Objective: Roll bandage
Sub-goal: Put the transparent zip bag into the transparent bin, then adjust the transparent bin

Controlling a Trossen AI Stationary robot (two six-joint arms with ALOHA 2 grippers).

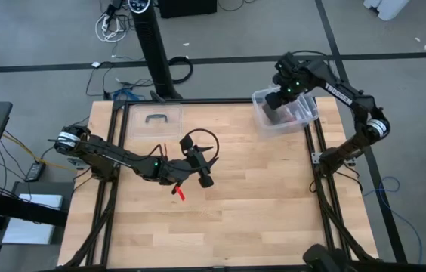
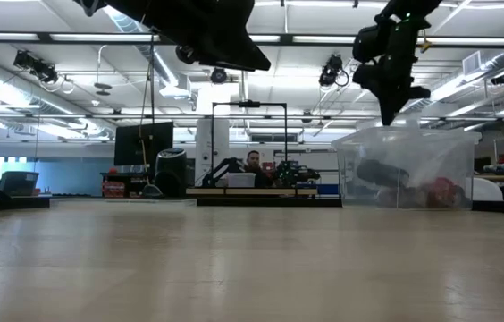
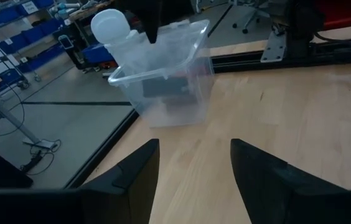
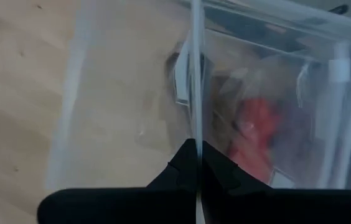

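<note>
A clear plastic box (image 1: 304, 119) stands at the table's far right; it also shows in the low view (image 2: 453, 161) and the left wrist view (image 3: 188, 56). A dark thing (image 2: 379, 172) and a red thing (image 4: 253, 127) lie inside it; I cannot tell whether the dark one is the bandage. My right gripper (image 1: 274, 99) is over the box, shut on a thin clear thing. My left gripper (image 1: 205, 178) is open and empty above the table's middle (image 3: 194, 180). My right gripper pinches the thin clear thing, both fingers over the inside of the box. The fingers come from above, pointing down (image 2: 388, 112). The box stands on the table.
A clear lid with a handle (image 1: 155, 119) lies at the table's far left. A small red tag is attached to my left arm near the gripper. Bare wood stretches across the middle and near side of the table.
</note>
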